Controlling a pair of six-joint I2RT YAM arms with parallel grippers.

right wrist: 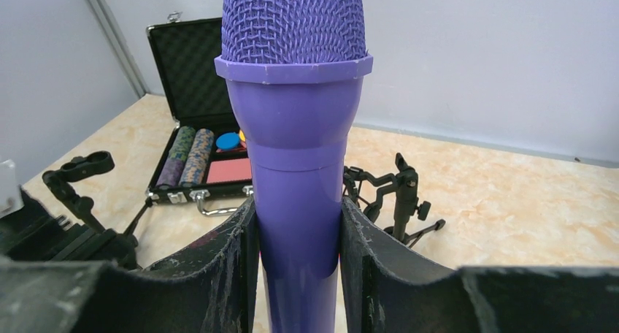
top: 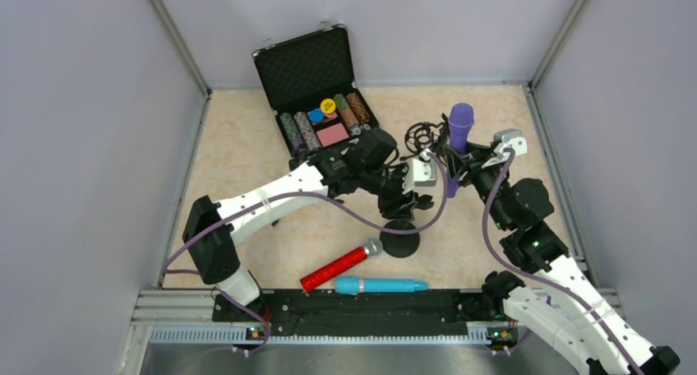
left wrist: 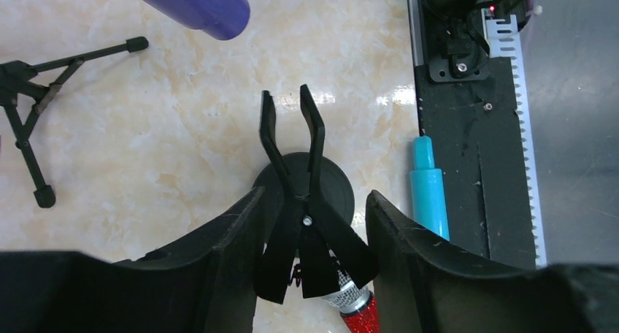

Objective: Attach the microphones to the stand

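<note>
My right gripper (top: 457,163) is shut on the purple microphone (top: 460,125) and holds it upright, mesh head up; in the right wrist view the gripper (right wrist: 295,234) clamps its body (right wrist: 295,128). My left gripper (top: 404,196) sits over the round-base stand (top: 400,242). In the left wrist view the gripper (left wrist: 310,231) has its fingers open on either side of the handles of the stand's black spring clip (left wrist: 292,150), whose prongs stand apart above the base (left wrist: 339,190). The red microphone (top: 341,266) and the light blue microphone (top: 380,285) lie on the table near the front edge.
An open black case of poker chips (top: 316,87) stands at the back. A second black tripod stand (top: 423,136) stands beside the purple microphone, and shows in the right wrist view (right wrist: 398,194). A black rail (top: 345,305) runs along the front. Grey walls enclose the table.
</note>
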